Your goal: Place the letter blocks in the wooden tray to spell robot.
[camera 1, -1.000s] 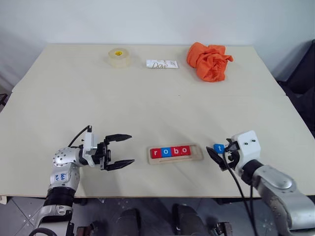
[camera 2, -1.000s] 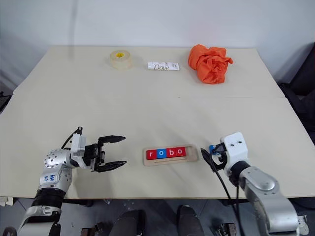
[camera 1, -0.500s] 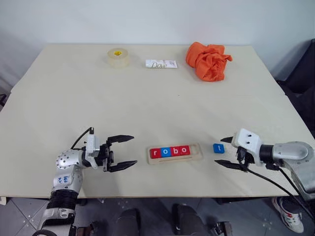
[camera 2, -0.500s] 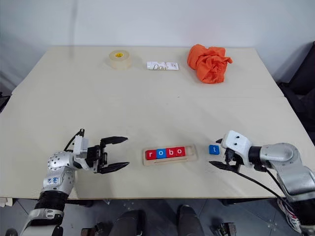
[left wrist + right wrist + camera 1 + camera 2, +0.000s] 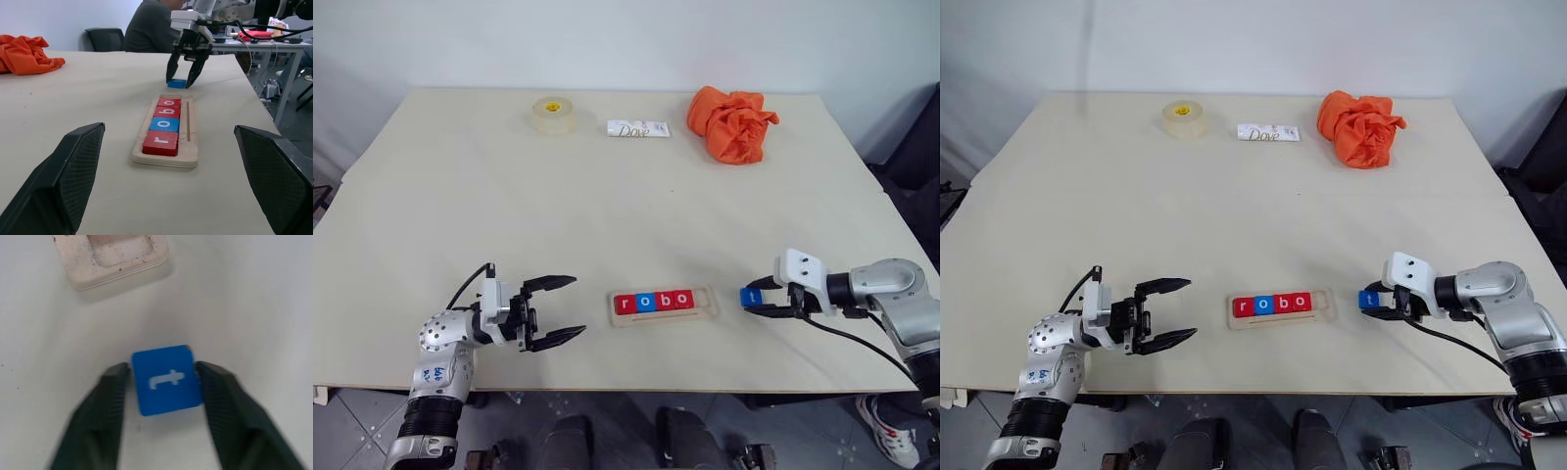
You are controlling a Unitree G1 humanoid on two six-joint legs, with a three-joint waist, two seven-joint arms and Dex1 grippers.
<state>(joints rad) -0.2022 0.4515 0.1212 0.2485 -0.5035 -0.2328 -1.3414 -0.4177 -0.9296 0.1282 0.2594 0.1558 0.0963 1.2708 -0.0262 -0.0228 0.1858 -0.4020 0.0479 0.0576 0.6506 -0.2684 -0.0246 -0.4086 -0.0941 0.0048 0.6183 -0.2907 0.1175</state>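
Observation:
The wooden tray [image 5: 710,305] lies near the table's front edge. It holds a red r [image 5: 625,304], a blue o [image 5: 644,303], a red b [image 5: 664,301] and a red o [image 5: 681,300], with one bare place at its right end. Just right of the tray, the blue t block [image 5: 750,296] rests on the table. My right gripper [image 5: 756,298] is shut on it, and its fingers [image 5: 105,396] press the block's two sides [image 5: 166,379]. My left gripper [image 5: 576,306] hangs open left of the tray, pointing at it, with nothing in it.
A tape roll [image 5: 553,113], a white Dove packet [image 5: 638,128] and a crumpled orange cloth [image 5: 734,122] sit along the far edge. In the left wrist view a seated person [image 5: 151,27] and desks are beyond the table.
My right gripper swung round to point left at the t block, dropped over it and closed its wide-open fingers onto its sides. The left gripper stayed put.

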